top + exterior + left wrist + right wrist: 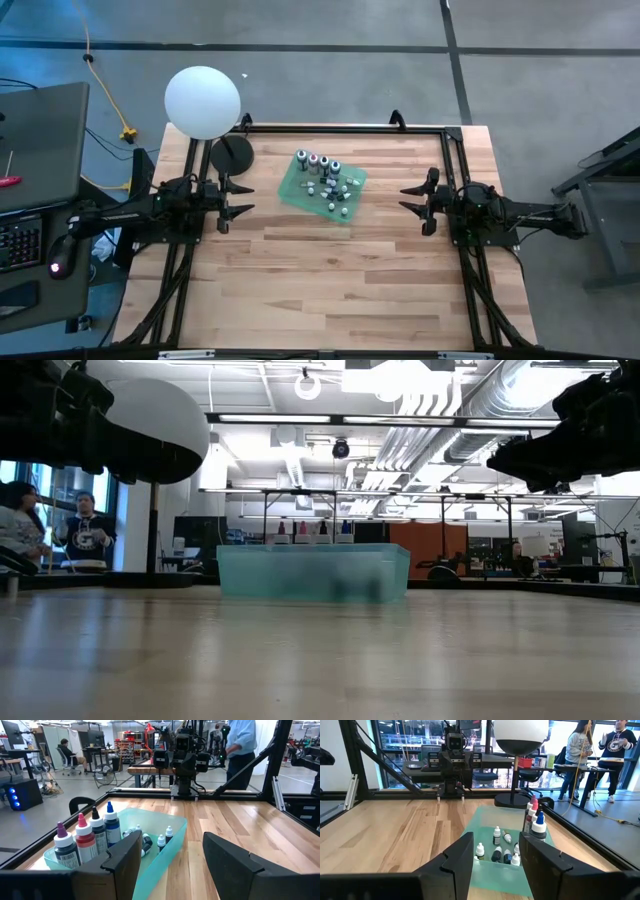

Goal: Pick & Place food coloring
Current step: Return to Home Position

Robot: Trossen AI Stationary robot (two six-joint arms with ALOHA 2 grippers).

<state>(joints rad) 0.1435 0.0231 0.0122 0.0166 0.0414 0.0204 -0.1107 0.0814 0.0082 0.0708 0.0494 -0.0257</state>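
High view: left tool (pixel 243 198), right tool (pixel 407 199) both gape empty, flanking bin (pixel 294 186).

Floor: grey concrete (pixel 330 22), dark seams crossing.
Ceiling: exposed white ducts (pixel 455 395), strip lights (pixel 400 420) lit.
Windows: tall panes (pixel 402 742) beyond workbenches (pixel 420 769).
Furniture: grey desk (pixel 40 140), keyboard (pixel 18 245) alongside.
Occupants: seated person (pixel 64 749); two standing people (pixel 579 750) elsewhere.

Even overhead light covers the counter (pixel 350 290) in the high view, leaving only faint, soft shadows beside the arms (pixel 170 205). In the low view the ceiling lights (pixel 420 420) glare white, the arms go to black silhouettes, and the wood carries a pale sheen. Daylight comes through windows (pixel 400 755) in the right wrist view. The food coloring bottles (pixel 85 840) are evenly lit.
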